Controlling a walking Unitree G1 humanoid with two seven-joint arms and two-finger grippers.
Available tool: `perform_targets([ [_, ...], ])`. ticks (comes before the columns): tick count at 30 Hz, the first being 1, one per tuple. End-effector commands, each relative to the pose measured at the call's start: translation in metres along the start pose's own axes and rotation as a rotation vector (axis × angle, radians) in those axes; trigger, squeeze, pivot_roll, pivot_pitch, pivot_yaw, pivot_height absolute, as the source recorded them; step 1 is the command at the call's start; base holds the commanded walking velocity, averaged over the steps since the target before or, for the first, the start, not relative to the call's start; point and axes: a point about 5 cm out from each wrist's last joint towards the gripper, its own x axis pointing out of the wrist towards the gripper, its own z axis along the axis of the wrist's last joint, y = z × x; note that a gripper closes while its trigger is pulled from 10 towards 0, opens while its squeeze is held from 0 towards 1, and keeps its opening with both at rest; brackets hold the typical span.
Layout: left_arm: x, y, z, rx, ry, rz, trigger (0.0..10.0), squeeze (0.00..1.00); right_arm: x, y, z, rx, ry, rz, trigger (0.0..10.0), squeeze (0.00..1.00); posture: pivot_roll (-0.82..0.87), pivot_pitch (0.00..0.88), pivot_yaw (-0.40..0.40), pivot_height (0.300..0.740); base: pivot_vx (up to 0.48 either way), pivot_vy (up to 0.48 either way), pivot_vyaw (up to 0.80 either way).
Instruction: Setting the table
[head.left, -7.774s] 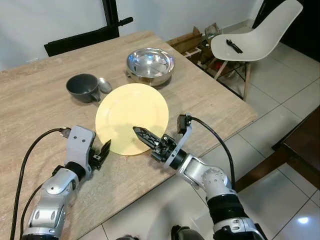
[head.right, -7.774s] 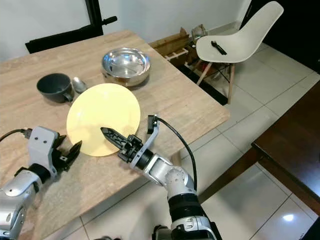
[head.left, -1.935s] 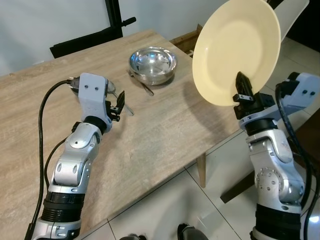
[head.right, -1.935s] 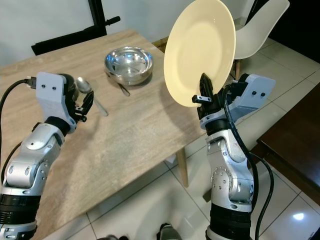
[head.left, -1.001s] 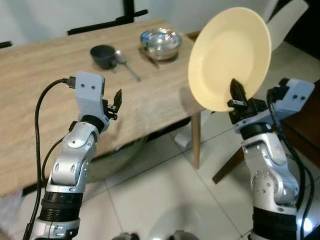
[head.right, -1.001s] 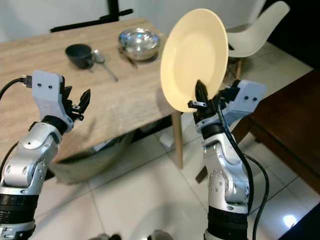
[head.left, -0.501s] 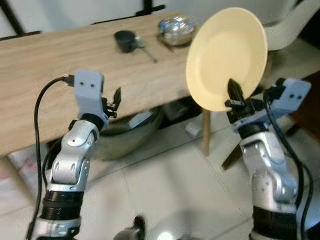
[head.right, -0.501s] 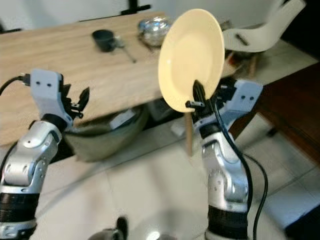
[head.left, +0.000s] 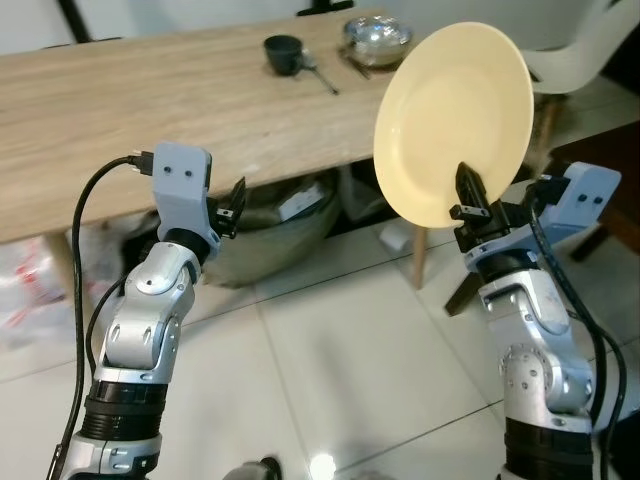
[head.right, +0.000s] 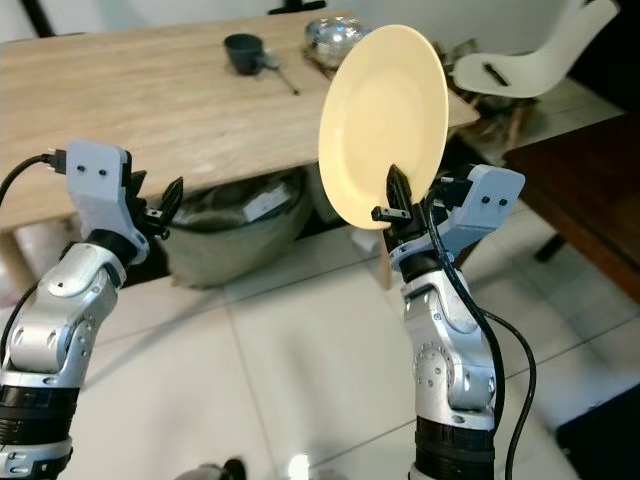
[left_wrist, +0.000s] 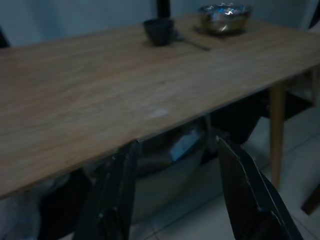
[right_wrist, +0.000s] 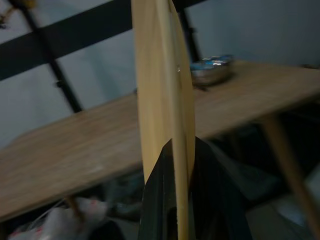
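My right gripper (head.left: 469, 198) is shut on the lower rim of a pale yellow plate (head.left: 450, 120), held upright in the air in front of the wooden table (head.left: 150, 90). In the right wrist view the plate (right_wrist: 162, 90) stands edge-on between the black fingers (right_wrist: 160, 200). My left gripper (head.left: 236, 196) is raised before the table's near edge, open and empty; its two fingers (left_wrist: 117, 190) frame that edge. At the table's far end sit a dark cup (head.left: 283, 52), a spoon (head.left: 320, 72) and a steel bowl (head.left: 377, 36).
Under the table lies a grey bag or basin (head.left: 270, 225), with a white plastic bag (head.left: 30, 290) to the left. A white chair (head.right: 530, 65) stands right of the table, a dark wooden piece (head.right: 590, 190) further right. Tiled floor (head.left: 330, 380) lies below me.
The view has pulled back and swung along the table, so the cup and bowl look farther off. The plate stays upright in my right gripper; the left gripper stays open.
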Motion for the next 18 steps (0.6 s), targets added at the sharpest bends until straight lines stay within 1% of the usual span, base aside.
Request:
perform_targets([
  [1, 0.0003, -0.0028, -0.0008, 0.001, 0.005, -0.011, 10.0, 0.0, -0.0011, -0.0018, 0.0031, -0.01, -0.013, -0.006, 10.0, 0.0, -0.13, 0.029, 0.075, 0.74, -0.322, 0.0, 0.0],
  [18, 0.0001, -0.0041, -0.0017, -0.001, 0.01, -0.015, 10.0, 0.0, -0.0029, -0.0024, 0.0016, -0.012, -0.005, -0.012, 10.0, 0.0, -0.13, 0.037, 0.077, 0.74, -0.32, 0.0, 0.0],
])
